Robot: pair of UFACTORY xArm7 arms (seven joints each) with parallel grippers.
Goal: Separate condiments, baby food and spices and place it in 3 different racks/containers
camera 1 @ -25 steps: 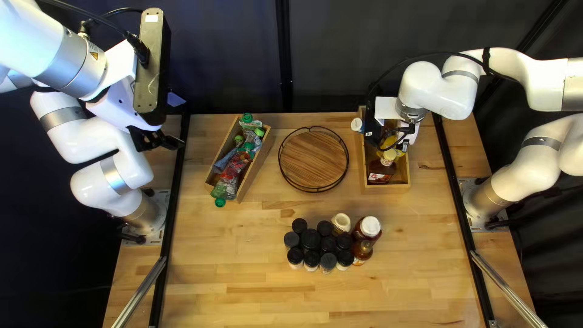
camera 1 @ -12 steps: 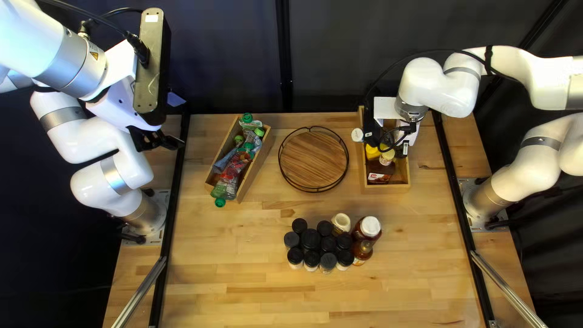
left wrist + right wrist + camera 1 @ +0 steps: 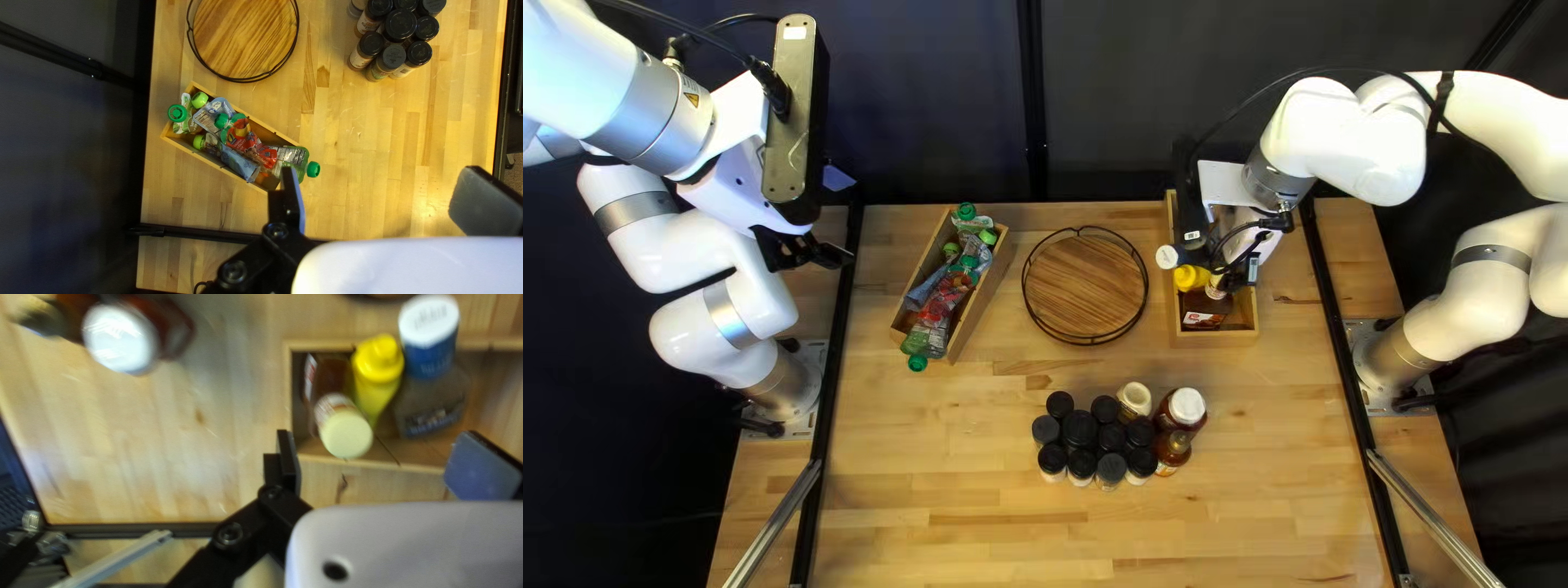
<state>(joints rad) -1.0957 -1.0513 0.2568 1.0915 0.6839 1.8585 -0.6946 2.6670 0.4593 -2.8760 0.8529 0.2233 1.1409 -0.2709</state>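
Condiments (image 3: 377, 362) are sitting in the wooden box (image 3: 1213, 339) under the right tool (image 3: 384, 457), which is holding nothing, its fingers standing wide apart. The left tool (image 3: 384, 198) is also staying out of the work, open. For good work, the right tool should be clearing the box rim and the leaning cream-lidded jar (image 3: 346, 434) before it is turning. Then it should be centring on the big white-lidded bottle (image 3: 1186, 407), closing gently, lifting straight, and not pushing the spice jars (image 3: 1080, 429).
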